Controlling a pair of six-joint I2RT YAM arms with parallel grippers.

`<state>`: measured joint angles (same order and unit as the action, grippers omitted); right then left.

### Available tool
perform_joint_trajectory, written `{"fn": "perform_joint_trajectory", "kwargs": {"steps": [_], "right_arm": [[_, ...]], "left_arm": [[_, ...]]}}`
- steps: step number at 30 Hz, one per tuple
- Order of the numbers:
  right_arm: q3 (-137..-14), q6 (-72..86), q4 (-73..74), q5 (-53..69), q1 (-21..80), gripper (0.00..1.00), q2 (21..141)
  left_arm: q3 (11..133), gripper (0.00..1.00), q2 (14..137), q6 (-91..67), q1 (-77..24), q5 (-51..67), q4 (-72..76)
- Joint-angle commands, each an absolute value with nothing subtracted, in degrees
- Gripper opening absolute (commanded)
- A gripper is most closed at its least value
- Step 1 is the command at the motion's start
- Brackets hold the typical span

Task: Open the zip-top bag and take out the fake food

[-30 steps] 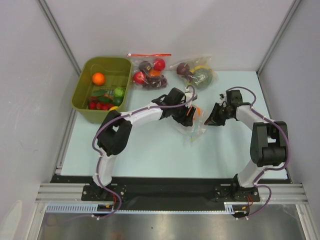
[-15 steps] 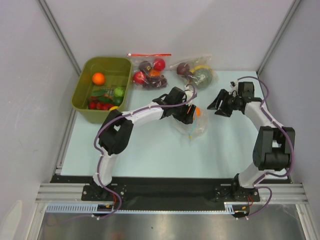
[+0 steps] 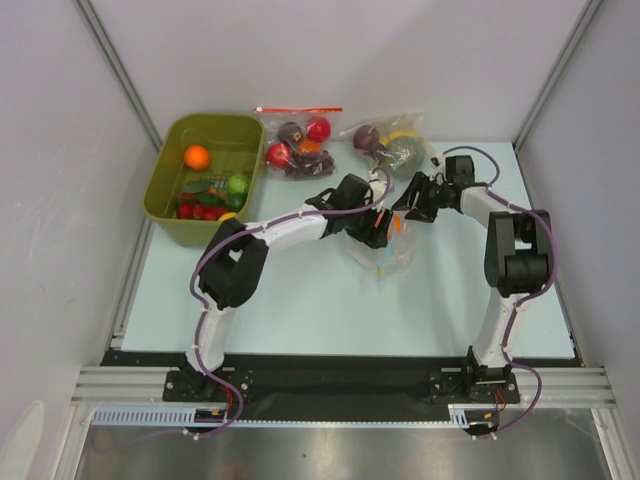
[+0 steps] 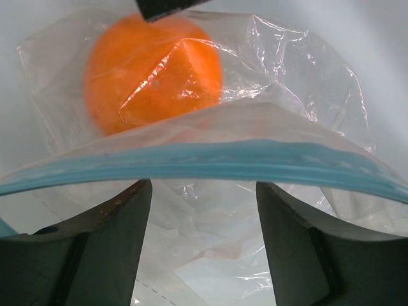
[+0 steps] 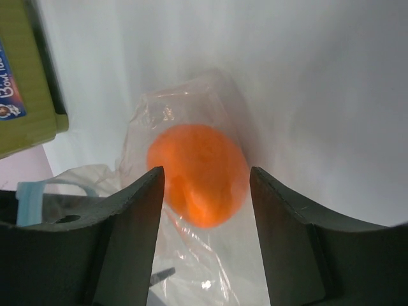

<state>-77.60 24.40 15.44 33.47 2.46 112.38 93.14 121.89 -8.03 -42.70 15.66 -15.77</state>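
Note:
The zip-top bag (image 3: 385, 250) lies crumpled mid-table, its light-blue zip strip (image 4: 191, 159) stretched across the left wrist view. One piece of fake food, an orange fruit (image 4: 153, 70), sits inside it behind the plastic. My left gripper (image 3: 378, 228) is at the bag's mouth, jaws open, with only loose film between its fingers (image 4: 108, 242). My right gripper (image 3: 415, 200) hovers just behind the bag, open. In the right wrist view the orange fruit (image 5: 197, 172) shows through the plastic between and beyond its fingers (image 5: 127, 229), untouched.
An olive-green bin (image 3: 170, 150) at the back left holds several loose fruits, and its corner (image 5: 32, 76) shows in the right wrist view. Two other filled clear bags (image 3: 300, 140) (image 3: 395, 145) lie at the back.
My right gripper has opened, left the bag's right edge, and swung back and to the left, close behind the bag. The left gripper stays at the bag's mouth.

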Motion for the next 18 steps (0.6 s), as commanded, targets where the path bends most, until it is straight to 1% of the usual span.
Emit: {"fn": "perform_joint_trajectory", "kwargs": {"steps": [1,5,8,9,11,12,18], "right_arm": [[-80.85,24.17,12.66,33.23,3.43,0.61,114.95],[-81.74,23.91,12.92,31.99,4.13,0.57,117.51],[-82.00,23.12,13.88,30.68,4.57,0.48,118.39],[-82.09,22.85,14.76,30.15,4.74,0.41,118.65],[-82.09,22.50,15.47,29.27,5.01,0.35,119.09],[-82.09,22.41,15.90,29.18,5.18,0.30,119.18],[-81.83,20.83,18.19,27.69,6.33,0.17,119.27]], "left_arm": [[94.57,0.72,122.69,-8.61,-42.19,17.66,-12.92],[95.10,0.75,123.57,-8.96,-41.75,18.54,-11.95],[96.06,0.77,124.45,-9.23,-41.40,18.72,-11.78],[96.24,0.78,124.71,-9.40,-41.31,18.81,-11.52],[96.33,0.80,124.98,-9.67,-41.05,19.07,-10.90],[96.42,0.80,125.15,-9.93,-40.96,19.16,-10.81],[96.42,0.82,125.51,-9.93,-40.43,19.33,-9.58]]}}
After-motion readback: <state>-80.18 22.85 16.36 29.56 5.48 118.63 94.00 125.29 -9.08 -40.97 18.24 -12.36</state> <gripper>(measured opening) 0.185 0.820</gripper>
